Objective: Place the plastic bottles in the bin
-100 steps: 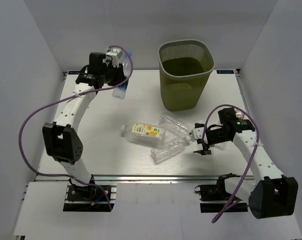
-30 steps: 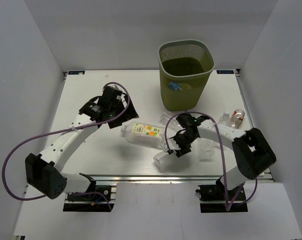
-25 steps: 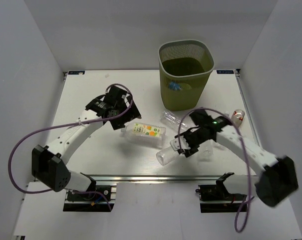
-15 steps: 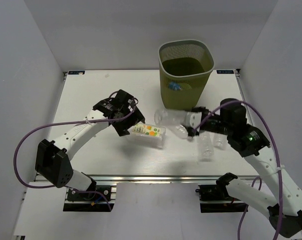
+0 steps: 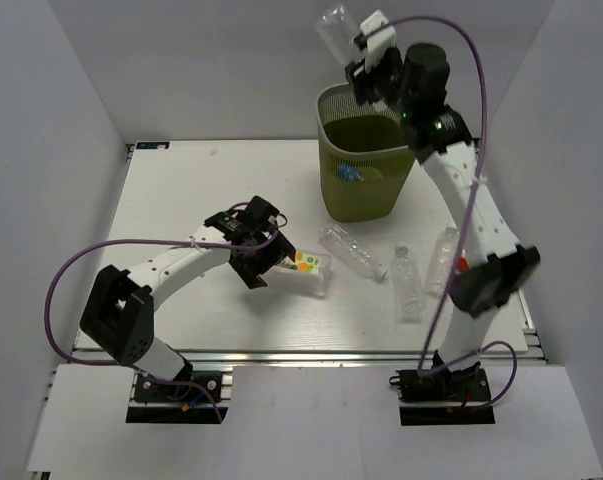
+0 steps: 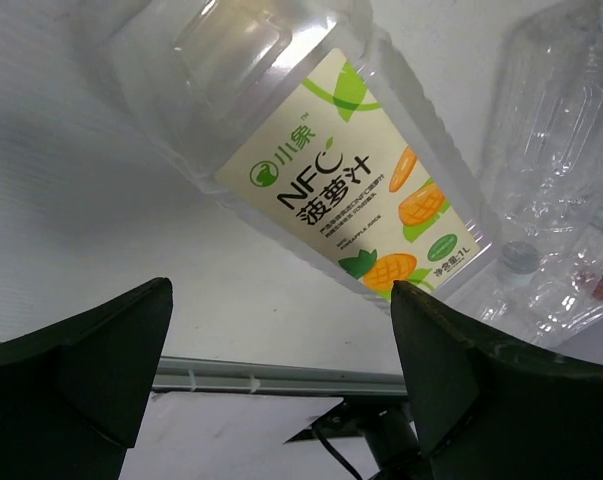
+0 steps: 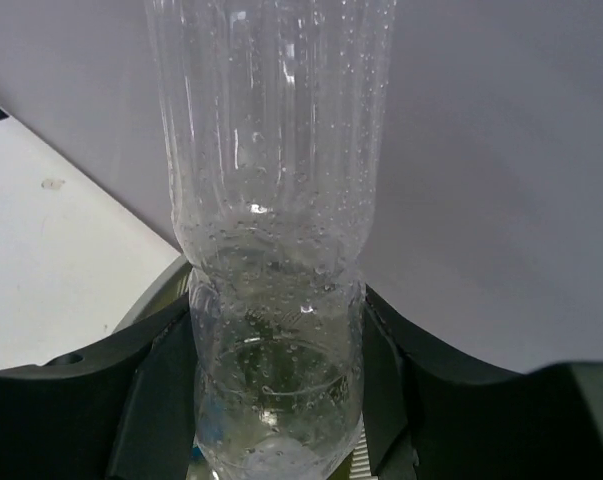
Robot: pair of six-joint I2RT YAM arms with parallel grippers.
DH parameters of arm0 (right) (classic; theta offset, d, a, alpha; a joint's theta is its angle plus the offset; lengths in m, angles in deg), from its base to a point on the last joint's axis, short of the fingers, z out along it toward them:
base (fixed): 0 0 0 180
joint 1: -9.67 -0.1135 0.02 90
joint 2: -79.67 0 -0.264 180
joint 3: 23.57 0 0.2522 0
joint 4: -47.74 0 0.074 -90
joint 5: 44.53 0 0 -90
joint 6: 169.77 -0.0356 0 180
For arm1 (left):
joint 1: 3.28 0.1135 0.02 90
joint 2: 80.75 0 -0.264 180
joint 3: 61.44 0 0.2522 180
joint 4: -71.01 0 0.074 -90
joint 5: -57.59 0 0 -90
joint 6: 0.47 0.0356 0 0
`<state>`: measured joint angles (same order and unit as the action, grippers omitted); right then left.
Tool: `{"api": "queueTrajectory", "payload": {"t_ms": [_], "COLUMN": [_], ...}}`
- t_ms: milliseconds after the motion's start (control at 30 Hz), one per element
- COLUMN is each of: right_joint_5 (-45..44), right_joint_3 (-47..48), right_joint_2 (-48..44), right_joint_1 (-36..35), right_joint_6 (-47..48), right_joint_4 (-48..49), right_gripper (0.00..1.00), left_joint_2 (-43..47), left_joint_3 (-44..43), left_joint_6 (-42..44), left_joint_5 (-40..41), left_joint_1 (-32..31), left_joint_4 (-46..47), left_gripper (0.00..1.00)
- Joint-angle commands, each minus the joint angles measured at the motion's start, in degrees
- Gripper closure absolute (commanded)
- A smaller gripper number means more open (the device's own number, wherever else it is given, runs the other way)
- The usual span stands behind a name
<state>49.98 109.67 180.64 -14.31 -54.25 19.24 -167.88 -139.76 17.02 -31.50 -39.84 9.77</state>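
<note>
Clear plastic, beaded with droplets inside: the clear bottle [image 7: 271, 250] is clamped near one end by the right claw [image 5: 356, 50], and the rest of its body projects well beyond the fingers [image 7: 146, 400]. The overhead view places it high over the far-left part of the rim of the olive bin [image 5: 366, 190]; whether it hangs fully inside the opening cannot be told.

**Hazards.** Let go from this height and this far toward the rim, the bottle may strike the edge and bounce out, or drop behind the bin. The cause would be the long overhang, which puts most of the bottle to one side of the claw. A light, empty bottle also tumbles unpredictably.

On the left, the smooth square-sided labelled bottle [image 6: 326, 180] could skid or roll away if the fingers meet it unevenly. The loose bottles [image 5: 406, 283] lie on the worktop [image 5: 181, 180] to its right, the nearest just beside it, and could be knocked.

**Pose.** The right arm stands stretched almost fully upward and back, with the wrist bent over the bin. The left arm lies low across the worktop, elbow folded. The left claw [image 5: 269, 262] is spread wide and empty at the near end of the labelled bottle, with both fingers on the same side of it in the wrist view and neither touching it.
</note>
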Motion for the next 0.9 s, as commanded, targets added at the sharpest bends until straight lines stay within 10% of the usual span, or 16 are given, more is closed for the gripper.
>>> {"api": "queueTrajectory", "payload": {"t_ms": [0,33,100,867], "right_joint_5": [0.58,4.24,6.28,18.78], "right_joint_3": [18.02,17.81,11.43,-30.62], "right_joint_2": [10.77,11.61,10.41,-17.99], "right_joint_1": [2.8,3.68,4.39,8.52], "right_joint_6": [-8.11,-8.55,-9.17,-8.73], "right_joint_4": [-11.3,-12.4,-11.63,-3.28], "right_gripper": [0.79,0.38,0.1,0.1], "left_joint_2": [0.21,-0.31,-0.84,-14.74], "left_joint_3": [-0.57,-0.57,-0.05,-7.96], "left_joint_6": [-2.54,-2.55,-3.16,-7.12], "left_joint_5": [3.05,3.66,4.37,10.08], "left_joint_1": [-0.27,-0.79,-0.8,-1.94], "left_joint_4": [1.78,2.65,4.06,9.25], "left_gripper": [0.0,0.0,0.0,0.0]}}
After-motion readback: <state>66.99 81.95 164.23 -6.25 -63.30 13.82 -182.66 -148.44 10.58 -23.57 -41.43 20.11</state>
